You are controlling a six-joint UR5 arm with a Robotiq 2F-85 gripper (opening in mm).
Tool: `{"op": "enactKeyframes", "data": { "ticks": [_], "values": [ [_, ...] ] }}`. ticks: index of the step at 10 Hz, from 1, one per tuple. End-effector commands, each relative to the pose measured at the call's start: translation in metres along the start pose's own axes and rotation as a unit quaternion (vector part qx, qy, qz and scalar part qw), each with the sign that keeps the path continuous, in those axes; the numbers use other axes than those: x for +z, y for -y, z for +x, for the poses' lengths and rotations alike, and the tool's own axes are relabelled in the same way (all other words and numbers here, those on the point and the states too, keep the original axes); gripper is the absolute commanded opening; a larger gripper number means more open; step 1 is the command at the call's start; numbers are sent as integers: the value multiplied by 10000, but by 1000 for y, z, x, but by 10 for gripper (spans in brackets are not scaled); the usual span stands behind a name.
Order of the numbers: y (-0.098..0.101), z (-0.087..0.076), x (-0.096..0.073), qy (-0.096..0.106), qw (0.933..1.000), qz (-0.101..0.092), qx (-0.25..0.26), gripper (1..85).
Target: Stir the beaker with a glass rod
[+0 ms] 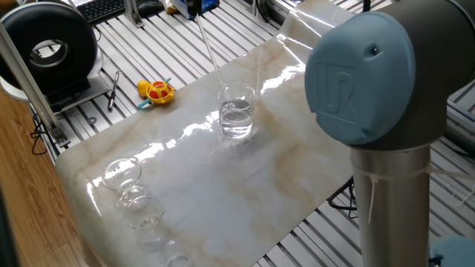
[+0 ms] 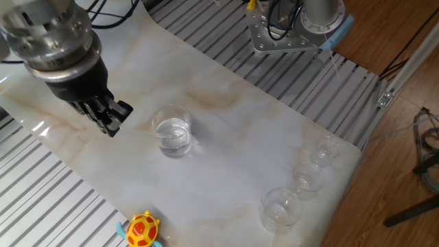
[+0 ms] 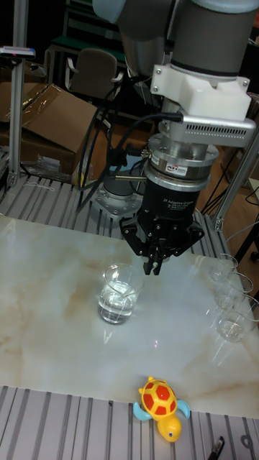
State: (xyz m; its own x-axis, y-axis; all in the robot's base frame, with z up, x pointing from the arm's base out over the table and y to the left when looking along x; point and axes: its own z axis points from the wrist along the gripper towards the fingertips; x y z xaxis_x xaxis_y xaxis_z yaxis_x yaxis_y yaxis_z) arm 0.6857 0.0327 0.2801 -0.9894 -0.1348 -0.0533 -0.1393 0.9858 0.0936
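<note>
nearest the tall fixed view's camera, a yellow toy turtle (image 3: 162, 405) sits at the tabletop (image 3: 57, 338) edge, well apart from the work. behind it stands the beaker (image 3: 120, 293), upright near the middle of the marbled surface, holding clear liquid in its lower half. a row of small glass vessels (image 3: 229, 300) stands off to one side, away from the beaker.

just beyond the beaker hangs the gripper (image 3: 152, 264), pointing down, with its tips close together well above the beaker's rim. in one fixed view the glass rod (image 1: 208, 52) runs from the gripper at the top edge down toward the beaker (image 1: 237, 110), its long axis tilted rather than plumb, so the gripper looks clamped on the rod's upper end. the rod's lower end lies at or just inside the rim; whether it reaches the liquid cannot be told. in the other fixed view the gripper (image 2: 108, 120) sits off to one side of the beaker (image 2: 172, 133), and the rod is too faint to trace.

judging from this, the coming stir depends on that offset: the beaker lies down along the rod's slant from the gripper.
</note>
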Motion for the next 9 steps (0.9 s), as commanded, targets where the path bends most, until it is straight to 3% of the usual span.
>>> {"op": "enactKeyframes", "data": {
  "ticks": [1,4,9],
  "values": [
    [6,-7,-13,279,9995,-116,-19,10],
    [16,-1,-9,273,9996,37,9,10],
    [9,7,-8,141,9999,-67,15,10]
  ]
}}
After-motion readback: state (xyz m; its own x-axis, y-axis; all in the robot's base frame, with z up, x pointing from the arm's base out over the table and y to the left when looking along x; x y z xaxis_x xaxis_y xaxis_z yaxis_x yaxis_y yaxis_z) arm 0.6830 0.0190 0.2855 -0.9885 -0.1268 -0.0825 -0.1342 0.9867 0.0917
